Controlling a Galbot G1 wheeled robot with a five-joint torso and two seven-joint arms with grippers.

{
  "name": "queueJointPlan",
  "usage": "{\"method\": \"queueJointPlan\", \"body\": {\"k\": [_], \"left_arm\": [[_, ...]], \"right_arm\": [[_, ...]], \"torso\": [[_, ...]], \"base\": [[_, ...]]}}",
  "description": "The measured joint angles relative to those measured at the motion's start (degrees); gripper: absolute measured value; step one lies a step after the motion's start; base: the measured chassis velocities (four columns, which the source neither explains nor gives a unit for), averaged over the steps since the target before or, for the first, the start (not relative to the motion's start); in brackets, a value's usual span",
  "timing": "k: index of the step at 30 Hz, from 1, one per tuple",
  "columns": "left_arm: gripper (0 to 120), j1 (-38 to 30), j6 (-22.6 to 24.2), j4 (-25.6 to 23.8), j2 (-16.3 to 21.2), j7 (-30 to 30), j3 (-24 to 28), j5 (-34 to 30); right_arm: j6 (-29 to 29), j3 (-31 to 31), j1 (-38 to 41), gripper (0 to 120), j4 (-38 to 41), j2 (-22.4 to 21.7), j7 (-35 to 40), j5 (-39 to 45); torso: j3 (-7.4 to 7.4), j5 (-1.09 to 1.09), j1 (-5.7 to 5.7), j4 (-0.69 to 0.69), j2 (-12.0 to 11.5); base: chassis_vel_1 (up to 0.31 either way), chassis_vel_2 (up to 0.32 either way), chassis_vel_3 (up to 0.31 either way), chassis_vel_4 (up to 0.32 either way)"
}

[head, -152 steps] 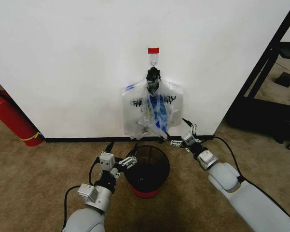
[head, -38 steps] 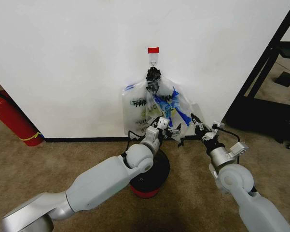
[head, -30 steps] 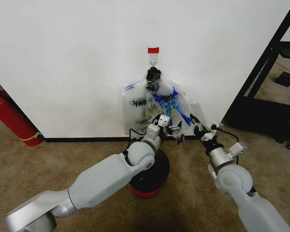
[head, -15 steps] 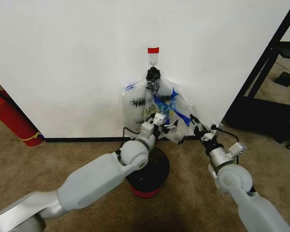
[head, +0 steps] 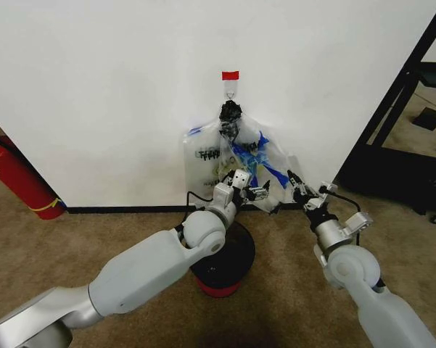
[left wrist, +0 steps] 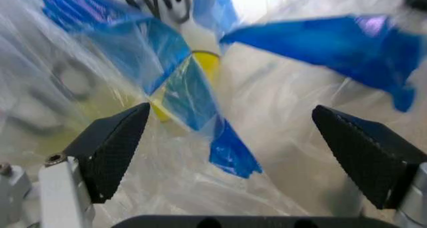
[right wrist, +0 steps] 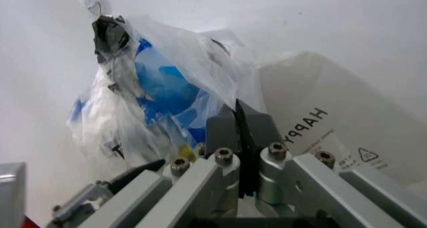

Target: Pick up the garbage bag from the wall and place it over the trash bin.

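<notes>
Against the wall (head: 94, 87), the garbage bag (head: 257, 163) hung from a metal hook (head: 231, 92), its lower edge just above the trash bin (head: 228, 257) on the carpet, with open floor either side. The left gripper (head: 252, 193) held its fingers (left wrist: 110, 148) wide, crinkled plastic between them, untouched. The right gripper (head: 299, 190) had its fingers (right wrist: 227, 133) pressed together on the bag's right edge.
</notes>
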Motion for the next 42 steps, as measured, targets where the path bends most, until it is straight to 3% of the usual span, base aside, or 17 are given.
{"method": "queueJointPlan", "body": {"k": [3, 9, 12, 22, 33, 42], "left_arm": [[86, -0.24, 0.08, 0.98, -0.47, -0.14, 0.1, 0.02], [60, -0.72, 0.14, 2.11, -1.19, -0.29, 0.16, -0.78], [56, -0.56, 0.12, 1.35, -0.97, -0.3, 0.22, -0.97], [60, -0.43, -0.39, -1.37, -0.42, -0.36, 0.18, -0.28], [62, -1.31, -1.05, 4.25, -2.46, 0.35, 0.82, 1.31], [57, -1.19, -1.06, 5.29, -2.93, 0.2, 0.85, 1.14]], "right_arm": [[0.0, 0.05, 0.06, 0, 0.12, -0.02, 0.04, 0.12], [-0.01, 0.09, 0.04, 0, 0.16, -0.12, 0.1, 0.18], [-0.03, 0.12, 0.04, 0, 0.21, -0.18, 0.13, 0.18], [-0.08, 0.37, 0.07, 0, 0.24, -0.34, 0.16, 0.52], [-0.12, 1.07, -0.58, 0, 0.65, -0.56, 0.22, 0.82], [-0.12, 0.99, -0.42, 0, 0.68, -0.46, 0.28, 0.98]], "torso": [[0.0, 0.0, 0.0, 0.0, 0.0], [0.0, 0.0, 0.0, 0.0, 0.0], [0.0, 0.0, 0.0, 0.0, 0.0], [0.0, 0.0, 0.0, 0.0, 0.0], [0.0, 0.0, 0.0, -0.01, 0.0], [0.0, 0.0, 0.0, 0.0, 0.0]], "base": [[0.0, 0.0, 0.0, 0.0], [0.0, 0.0, 0.0, 0.0], [0.0, 0.0, 0.0, 0.0], [0.0, 0.0, 0.0, 0.0], [0.0, 0.0, 0.0, 0.0], [0.0, 0.0, 0.0, 0.0]]}}
